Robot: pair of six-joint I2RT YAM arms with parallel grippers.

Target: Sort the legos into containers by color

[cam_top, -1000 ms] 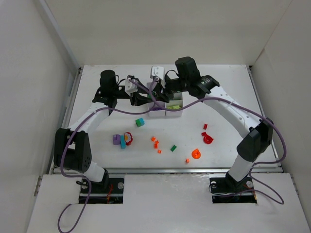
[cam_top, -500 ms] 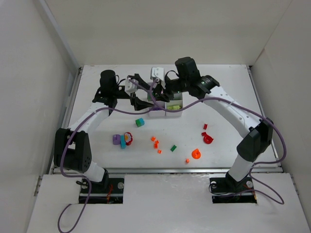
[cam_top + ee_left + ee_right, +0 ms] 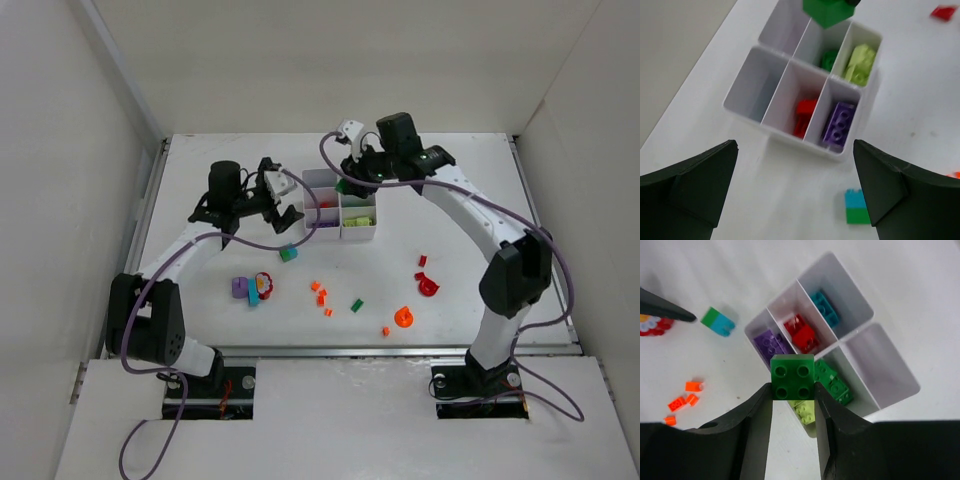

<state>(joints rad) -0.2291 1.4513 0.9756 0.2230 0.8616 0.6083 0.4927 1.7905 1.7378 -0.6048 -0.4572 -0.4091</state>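
Below me I see a plain white surface (image 3: 450, 310), boxed in by tall white walls (image 3: 60, 150) on three sides, with a metal rail (image 3: 300, 349) along the near edge.

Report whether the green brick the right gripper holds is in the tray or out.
Out: the green brick sits pinched in the right gripper above the tray, in no compartment.

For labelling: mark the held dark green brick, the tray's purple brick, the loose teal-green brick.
dark green brick (image 3: 792, 376), right wrist view, studded top
purple brick (image 3: 838, 123), left wrist view, studded top
teal-green brick (image 3: 856, 207), left wrist view, seam
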